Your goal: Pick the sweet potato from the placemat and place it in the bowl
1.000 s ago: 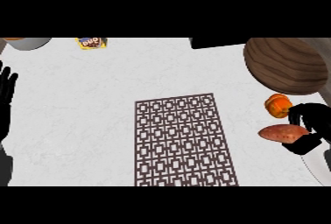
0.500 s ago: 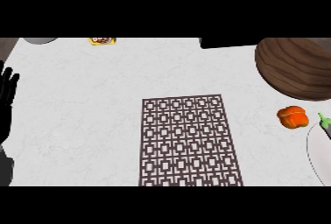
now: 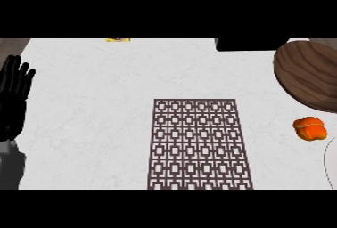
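bare placemat (image 3: 203, 144), left hand (image 3: 14, 100) well apart

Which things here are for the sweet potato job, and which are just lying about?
For the job: placemat, wooden bowl. No sweet potato shows.
Lying about: orange vegetable, yellow item, black block, white plate; left hand resting open at the left edge.
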Motion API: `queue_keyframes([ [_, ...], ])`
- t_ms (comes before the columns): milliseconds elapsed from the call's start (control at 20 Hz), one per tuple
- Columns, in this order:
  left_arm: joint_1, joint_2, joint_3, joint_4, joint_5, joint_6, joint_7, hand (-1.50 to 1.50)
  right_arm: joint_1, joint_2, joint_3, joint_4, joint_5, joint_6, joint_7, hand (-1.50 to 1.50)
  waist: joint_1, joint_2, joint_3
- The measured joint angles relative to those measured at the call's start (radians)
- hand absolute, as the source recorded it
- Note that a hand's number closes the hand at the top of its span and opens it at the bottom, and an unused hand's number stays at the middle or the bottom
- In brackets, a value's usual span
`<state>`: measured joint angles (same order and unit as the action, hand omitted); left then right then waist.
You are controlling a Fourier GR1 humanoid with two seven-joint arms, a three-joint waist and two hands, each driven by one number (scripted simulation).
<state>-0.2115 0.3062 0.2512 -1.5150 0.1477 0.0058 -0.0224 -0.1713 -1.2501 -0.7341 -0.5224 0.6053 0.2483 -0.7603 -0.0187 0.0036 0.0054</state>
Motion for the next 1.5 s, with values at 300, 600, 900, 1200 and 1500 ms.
queue_keyframes([
  [300,-0.038,-0.003,-0.020,0.016,-0.010,-0.005,0.010,0.00,-0.113,-0.084,-0.019,0.079,-0.073,0.138,0.004,1.50,0.029,0.002,-0.002],
  [600,-0.050,-0.016,-0.035,0.013,-0.020,0.003,0.011,0.00,-0.267,-0.089,0.058,0.066,-0.089,0.230,0.110,1.50,0.049,0.003,-0.004],
  [900,-0.081,-0.013,-0.035,0.043,-0.020,-0.005,0.014,0.00,-0.426,-0.011,0.177,0.011,-0.067,0.271,0.219,1.50,0.056,0.005,-0.005],
  [1200,-0.080,-0.006,-0.025,0.050,-0.018,-0.010,0.013,0.00,-0.545,0.110,0.287,-0.018,-0.024,0.281,0.311,1.50,0.051,0.003,-0.006],
  [1500,-0.076,-0.012,-0.025,0.036,-0.019,-0.005,0.019,0.00,-0.629,0.240,0.359,0.030,0.029,0.214,0.369,1.50,0.050,0.004,-0.005],
])
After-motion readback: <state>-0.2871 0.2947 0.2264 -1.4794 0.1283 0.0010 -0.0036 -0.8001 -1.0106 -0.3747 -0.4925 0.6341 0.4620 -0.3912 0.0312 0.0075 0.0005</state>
